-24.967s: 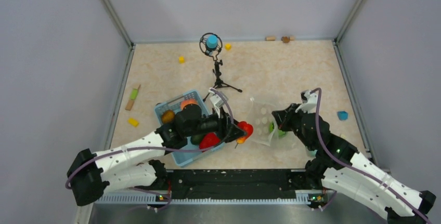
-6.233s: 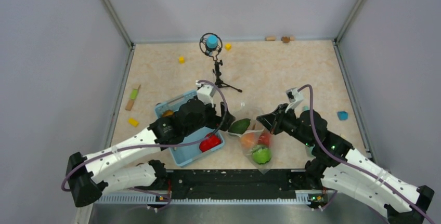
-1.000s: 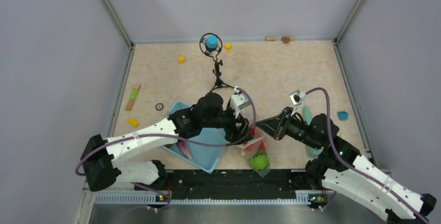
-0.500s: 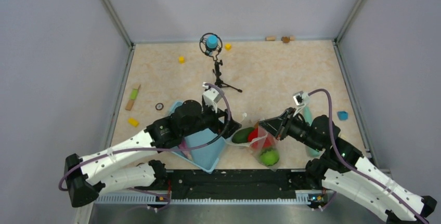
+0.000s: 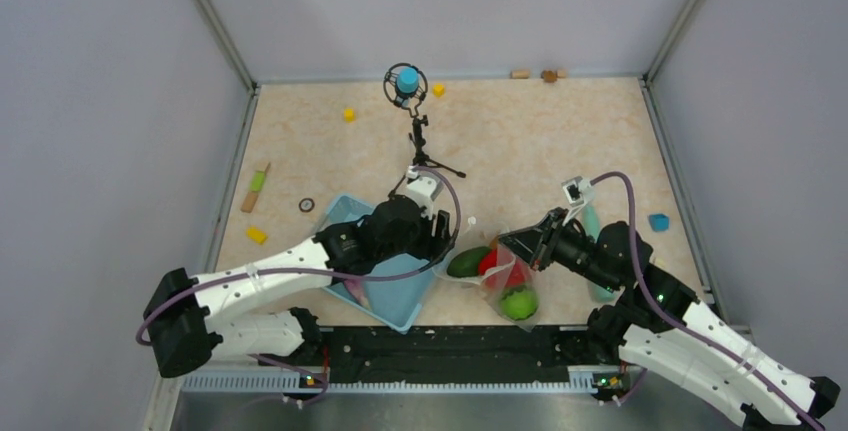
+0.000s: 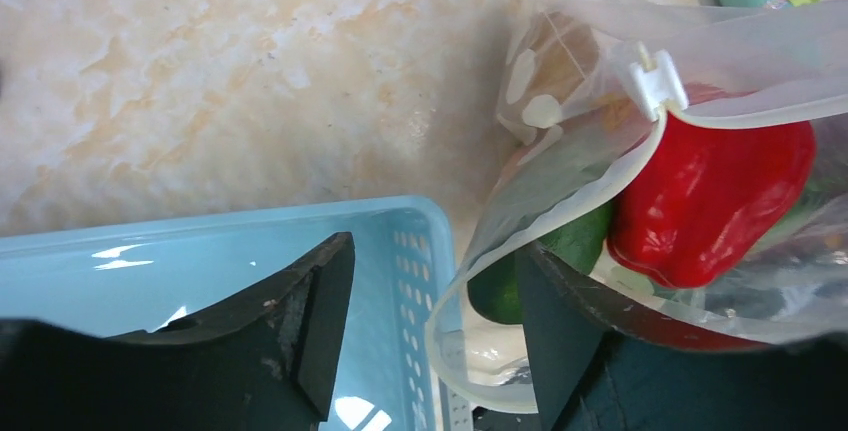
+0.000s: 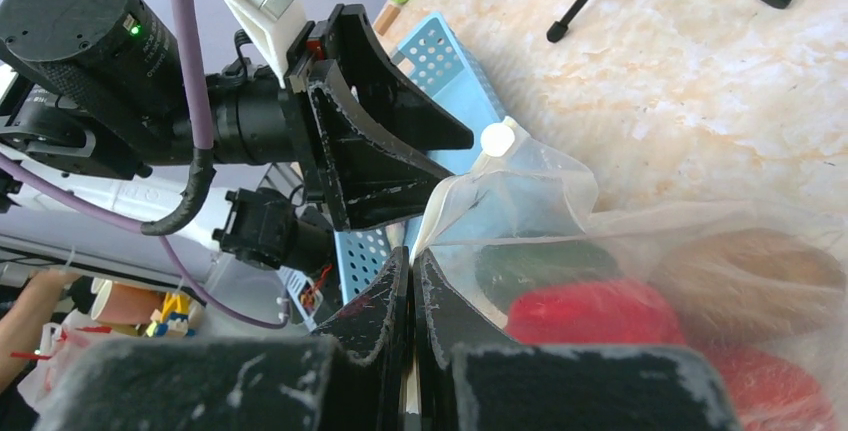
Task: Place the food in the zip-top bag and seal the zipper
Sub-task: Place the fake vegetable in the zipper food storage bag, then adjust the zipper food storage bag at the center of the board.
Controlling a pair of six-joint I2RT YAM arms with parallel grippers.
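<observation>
The dotted zip-top bag [image 5: 503,276] lies between my arms and holds the food: a red pepper [image 6: 710,191], a dark green piece [image 6: 545,251], a bright green fruit [image 5: 518,302] and a brown piece [image 7: 750,261]. Its mouth gapes open; the zipper [image 6: 434,319] loops between my left fingers, its white slider [image 6: 655,81] further up. My left gripper [image 6: 430,251] is open at the bag's mouth, holding nothing, and also shows in the top view [image 5: 447,241]. My right gripper [image 7: 412,281] is shut on the bag's mouth edge; the top view shows it too [image 5: 522,248].
The light blue basket [image 5: 390,291] sits tilted under my left arm, touching the bag. A microphone tripod [image 5: 420,146] stands behind. Yellow cubes [image 5: 349,114], a green-and-orange stick [image 5: 256,188], a small ring [image 5: 306,205], a teal bottle [image 5: 592,221] and a blue piece [image 5: 657,222] lie around.
A second ago my left gripper was at the bag; it drew back, then shifted slightly right toward the mouth. The bag tipped and settled. My right gripper kept its hold.
</observation>
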